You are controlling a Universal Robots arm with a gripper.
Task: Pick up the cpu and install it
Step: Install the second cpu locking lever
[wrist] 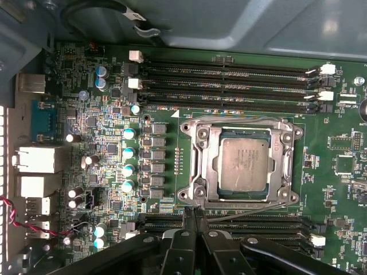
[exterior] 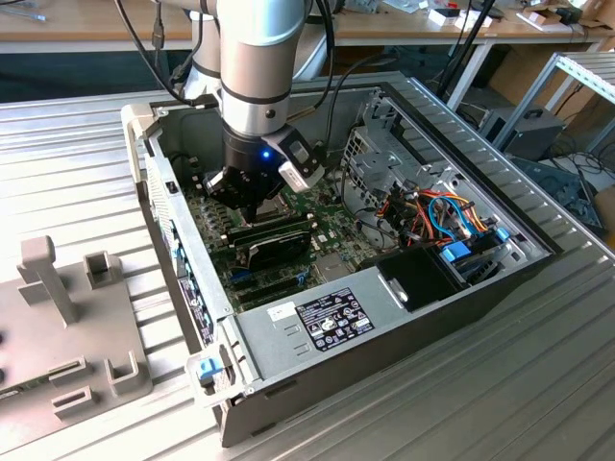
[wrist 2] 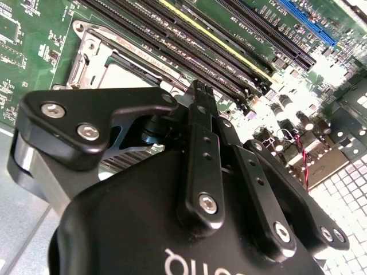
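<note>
1. The arm reaches down into the open computer case (exterior: 384,331) on the ribbed metal worktop (exterior: 538,384), and its tool (exterior: 252,197) hangs low over the green motherboard (exterior: 332,245).
2. In the first wrist view the cpu (wrist: 243,169) lies flat inside the socket (wrist: 198,166), silver top up, its edges looking square to the metal frame around it (so, to my eye, it is already placed).
3. The tool's fingers (wrist: 192,226) are pressed together with nothing between them. Their tips sit just beside the socket's edge, near the thin wire lever (wrist: 246,211) that runs along that side; I cannot tell whether they touch it.
4. In the second wrist view the closed fingers (wrist 2: 200,114) stand over the memory slots (wrist 2: 218,51), with the socket frame (wrist 2: 94,54) partly visible behind the tool body.
5. To do this step well, I would say the chip must lie fully flat and unshifted before anything bears on it, so any push here wants to be slow and straight, kept off the chip's top and clear of the slot clips close by.
</note>
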